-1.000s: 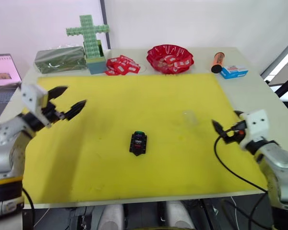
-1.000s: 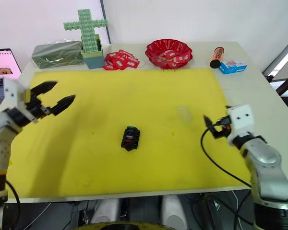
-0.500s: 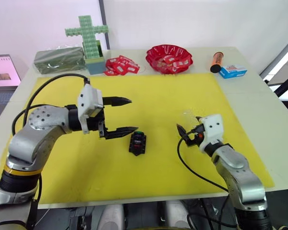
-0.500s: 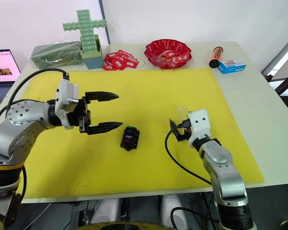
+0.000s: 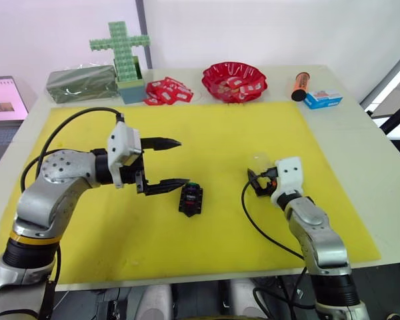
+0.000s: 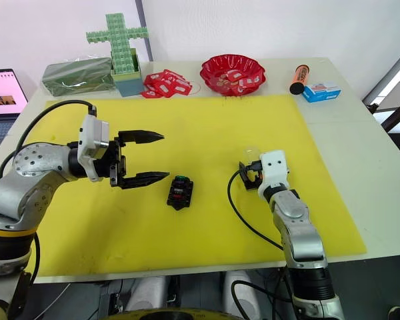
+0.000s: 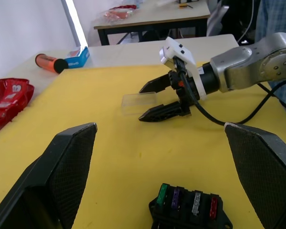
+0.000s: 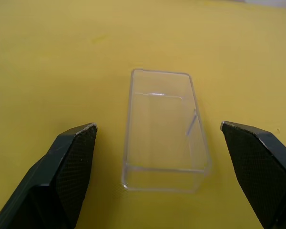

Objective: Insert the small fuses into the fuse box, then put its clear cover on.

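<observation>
the two head views look forward and down over the table [image 5: 360,127] from nearly one spot. the left wrist view faces low across the yellow mat [image 7: 109,143] toward the right claw [image 7: 155,100]. the right wrist view looks close down on the clear cover [image 8: 164,131], which the left wrist view also shows.

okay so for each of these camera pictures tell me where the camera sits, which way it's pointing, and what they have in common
Left eye and right eye views: on the head, looking forward and down over the yellow mat; both arms show, the left tool by the fuse box.
Left wrist view: on the left wrist, looking across the fuse box toward the right tool; its own two fingers show.
Right wrist view: on the right wrist, looking down at the clear cover between its own open fingers.
Shared: the clear cover lies on the mat in both wrist views.
</observation>
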Controlling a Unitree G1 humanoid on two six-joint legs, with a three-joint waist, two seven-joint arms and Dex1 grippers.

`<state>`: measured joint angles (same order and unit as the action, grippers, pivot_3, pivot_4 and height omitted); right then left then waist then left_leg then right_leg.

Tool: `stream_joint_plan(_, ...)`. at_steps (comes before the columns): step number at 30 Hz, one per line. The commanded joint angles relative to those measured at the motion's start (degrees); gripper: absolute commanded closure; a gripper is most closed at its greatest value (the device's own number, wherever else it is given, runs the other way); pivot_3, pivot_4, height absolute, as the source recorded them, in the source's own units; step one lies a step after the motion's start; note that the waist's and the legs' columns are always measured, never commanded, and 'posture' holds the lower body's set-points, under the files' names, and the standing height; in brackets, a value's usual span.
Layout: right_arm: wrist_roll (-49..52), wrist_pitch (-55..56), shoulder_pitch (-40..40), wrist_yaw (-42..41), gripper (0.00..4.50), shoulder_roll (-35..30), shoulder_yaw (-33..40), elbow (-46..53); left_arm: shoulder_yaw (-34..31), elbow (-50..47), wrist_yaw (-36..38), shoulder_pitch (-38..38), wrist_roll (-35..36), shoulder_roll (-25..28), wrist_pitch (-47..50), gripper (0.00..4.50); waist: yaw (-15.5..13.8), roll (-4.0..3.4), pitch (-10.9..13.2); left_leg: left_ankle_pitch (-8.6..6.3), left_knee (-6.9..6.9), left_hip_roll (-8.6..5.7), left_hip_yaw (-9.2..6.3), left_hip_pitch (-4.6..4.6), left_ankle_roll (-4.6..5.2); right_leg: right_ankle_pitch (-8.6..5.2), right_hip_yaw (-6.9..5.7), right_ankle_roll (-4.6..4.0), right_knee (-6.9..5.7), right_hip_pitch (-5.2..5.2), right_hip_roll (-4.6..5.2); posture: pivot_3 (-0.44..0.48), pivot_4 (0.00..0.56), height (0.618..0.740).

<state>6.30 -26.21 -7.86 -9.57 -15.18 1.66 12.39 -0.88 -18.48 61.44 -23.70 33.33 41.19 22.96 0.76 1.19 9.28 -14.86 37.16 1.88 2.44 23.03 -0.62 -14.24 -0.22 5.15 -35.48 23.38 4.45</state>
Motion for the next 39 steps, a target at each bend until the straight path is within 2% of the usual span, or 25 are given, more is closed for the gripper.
stream_joint_plan(1,0.31,1.58,-0.98,-0.04,0.47,0.46,1.38,-0.69,-0.9,-0.74,0.22,-0.2,-0.26,0.11,-1.21,0.0,0.02,0.0,0.0,0.0,0.0,0.0,0.0,0.0,0.0,0.01,0.0,0.02,0.0,0.0,0.0,0.0,0.15,0.74)
stream_joint_plan(3,0.76,1.89,-0.86,0.1,0.98,0.79,1.84,-0.96,-1.17,-1.14,0.05,-0.2,-0.15,0.3,-0.82,0.0,0.0,0.0,0.0,0.0,0.0,0.0,0.0,-0.01,0.0,0.02,0.0,0.04,-0.01,0.0,0.0,0.0,0.15,0.74)
stream_joint_plan(7,0.74,2.15,-0.7,0.22,2.48,0.92,2.04,-1.3,-1.43,-1.54,-0.26,-0.12,-0.22,0.74,-0.39,0.0,-0.07,0.0,0.0,0.0,0.0,0.0,0.0,0.0,0.0,0.02,0.0,0.04,-0.01,-0.01,0.0,0.0,0.15,0.74)
stream_joint_plan(8,0.75,2.23,-0.62,0.12,2.7,0.87,2.0,-1.24,-1.5,-1.57,-0.35,-0.07,-0.18,0.79,-0.3,0.0,-0.07,0.0,0.0,0.0,0.0,0.0,0.0,0.0,0.0,0.03,0.0,0.04,-0.01,-0.01,0.0,0.0,0.15,0.74)
stream_joint_plan(14,0.74,2.35,0.14,-1.18,2.68,-0.04,1.53,0.43,-2.49,-2.71,-1.01,2.53,0.43,1.61,0.42,0.0,-0.04,-0.01,0.0,0.0,0.0,0.0,-0.01,-0.01,0.0,0.06,0.0,0.1,-0.01,-0.01,0.0,0.0,0.15,0.74)
stream_joint_plan(20,1.69,0.39,-1.34,-4.92,2.68,-3.11,1.14,5.25,-5.05,-6.1,-3.19,14.49,-0.15,1.41,-0.75,0.0,0.2,-0.03,0.0,0.0,-0.03,0.02,0.03,-0.02,0.0,0.05,0.02,0.08,-0.02,0.02,0.02,0.0,0.15,0.74)
stream_joint_plan(23,0.91,-0.35,-2.22,-5.48,2.68,-4.6,1.5,5.3,-3.3,-7.38,-3.77,21.81,-3.66,0.27,-4.88,0.0,0.14,-0.04,0.0,0.0,-0.09,0.04,0.07,-0.09,0.0,-0.01,0.03,-0.02,-0.05,0.01,0.05,0.0,0.15,0.74)
stream_joint_plan(27,0.89,-0.31,-2.95,-5.16,2.68,-4.71,2.0,4.97,-0.32,-6.63,-6.06,25.0,-7.08,-2.77,-7.66,0.0,-0.64,-0.02,-0.01,0.0,0.01,0.03,-0.01,-0.09,0.0,-0.03,-0.02,-0.06,-0.05,-0.05,0.06,0.0,0.15,0.74)
stream_joint_plan(35,0.18,0.23,-4.62,-5.74,2.68,-4.99,1.12,4.9,7.95,-1.17,-8.73,23.97,-15.37,-7.67,-11.68,0.0,-0.15,-0.06,-0.03,0.0,-0.01,-0.01,0.11,-0.11,0.0,-0.02,0.02,-0.05,-0.03,-0.05,0.14,0.0,0.15,0.74)
stream_joint_plan(39,0.0,0.48,-4.85,-5.41,2.68,-5.12,1.7,4.53,9.14,2.85,-11.71,22.35,-18.57,-9.66,-12.14,0.0,-0.12,-0.05,-0.03,0.0,-0.01,-0.01,0.11,-0.12,0.0,-0.02,0.02,-0.04,-0.03,-0.05,0.12,0.0,0.15,0.74)
